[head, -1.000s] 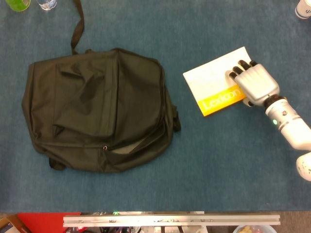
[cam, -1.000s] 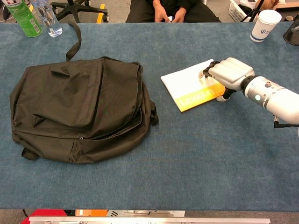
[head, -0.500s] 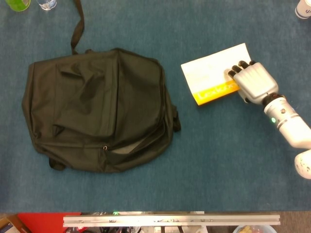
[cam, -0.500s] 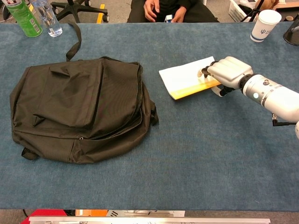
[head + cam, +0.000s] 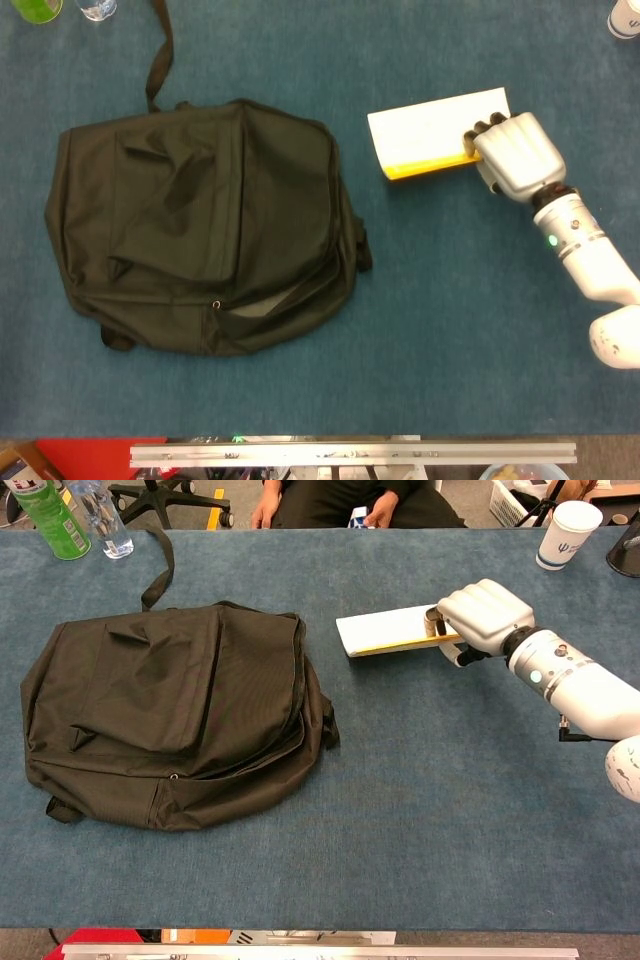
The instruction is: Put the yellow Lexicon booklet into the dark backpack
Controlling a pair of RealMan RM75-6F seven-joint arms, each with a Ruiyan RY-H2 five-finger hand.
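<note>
Bottles at the far left corner of the table: a green bottle [image 5: 45,518] and a clear water bottle [image 5: 103,520] just beside it, both upright, only partly in frame from the head view. Blue cloth table [image 5: 420,810] runs the full width.

Dark backpack [image 5: 200,225] lies flat on the left half, its strap [image 5: 162,568] trailing toward the far edge near the bottles. A zipper line runs along its near side; from the head view a slit shows there, but I cannot tell how far it is opened. A seated person [image 5: 345,500] shows past the far table edge, in the chest view only.

Right of the bag and well apart from it, the yellow Lexicon booklet [image 5: 430,130] is tilted, white face up and yellow edge toward me. Its right end is in my right hand [image 5: 515,155]; fingers [image 5: 480,128] curl over the top face, with the thumb seeming to be underneath, so I am gripping it. The left end looks raised off the cloth in the chest view.

Paper cup [image 5: 568,532] stands at the far right corner. My left hand is in neither view.
</note>
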